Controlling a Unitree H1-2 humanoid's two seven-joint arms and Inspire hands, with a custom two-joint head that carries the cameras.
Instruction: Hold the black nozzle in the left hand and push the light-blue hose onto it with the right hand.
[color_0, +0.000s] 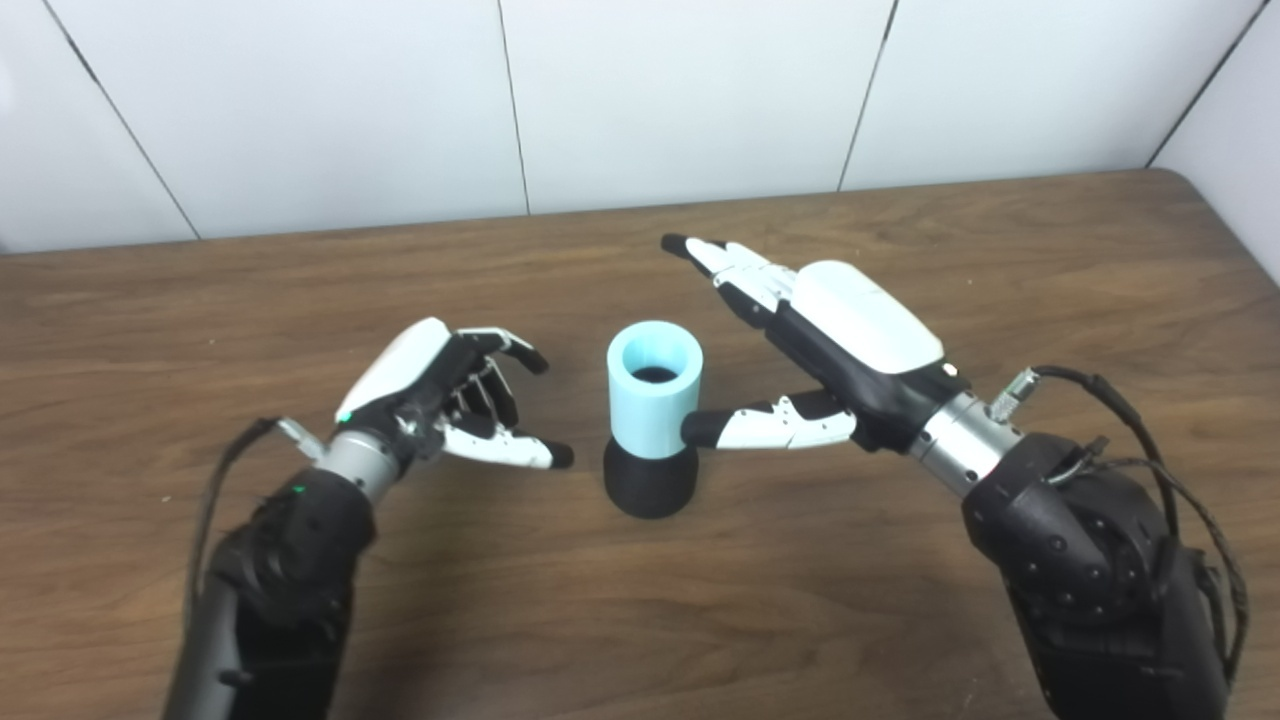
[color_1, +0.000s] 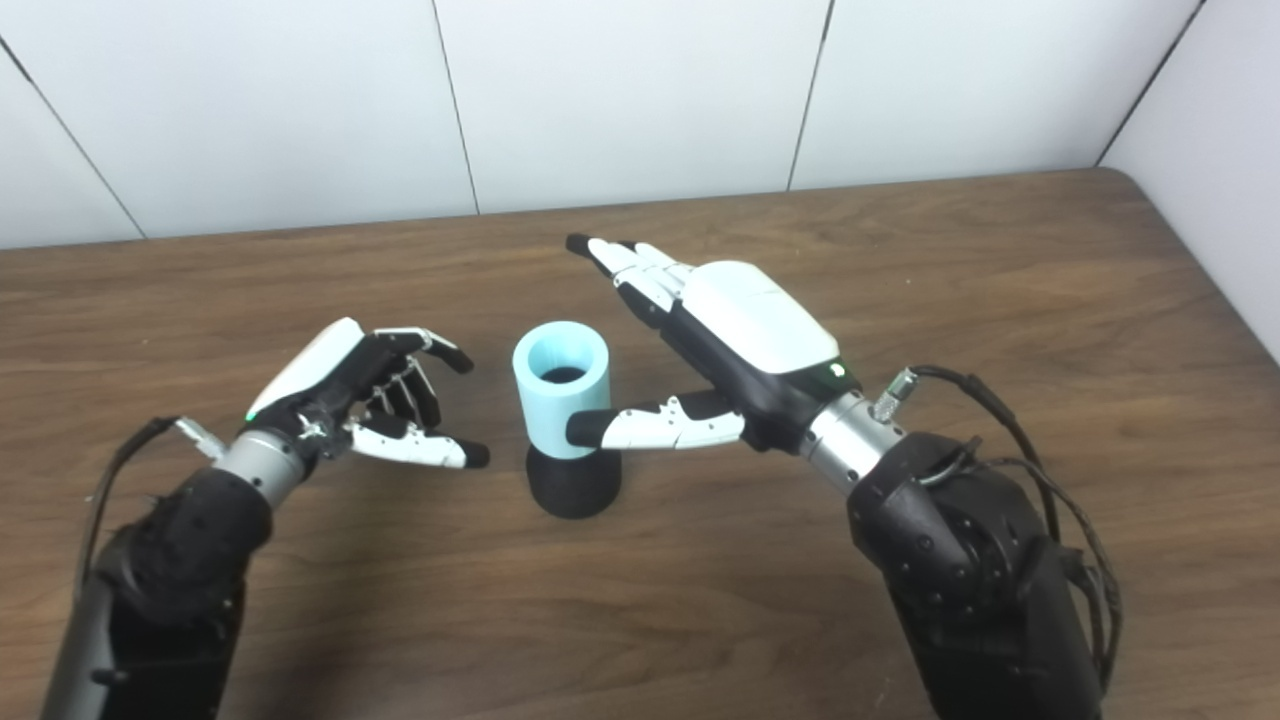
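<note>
Light-blue hose (color_0: 654, 388) sits upright on top of the black nozzle (color_0: 650, 482), both standing mid-desk (color_0: 700, 600) between the two arms. Left robot hand (color_0: 440, 395) released, fingers curled loosely, holding nothing, just left of the nozzle and apart from it. Right robot hand (color_0: 815, 345) released, fingers stretched out past the hose, thumb tip at the hose's lower right side; can't tell if it touches.

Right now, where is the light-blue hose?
The light-blue hose stands upright on the black nozzle near the table's middle, between the open left hand and the open right hand, whose thumb tip reaches its side.
</note>
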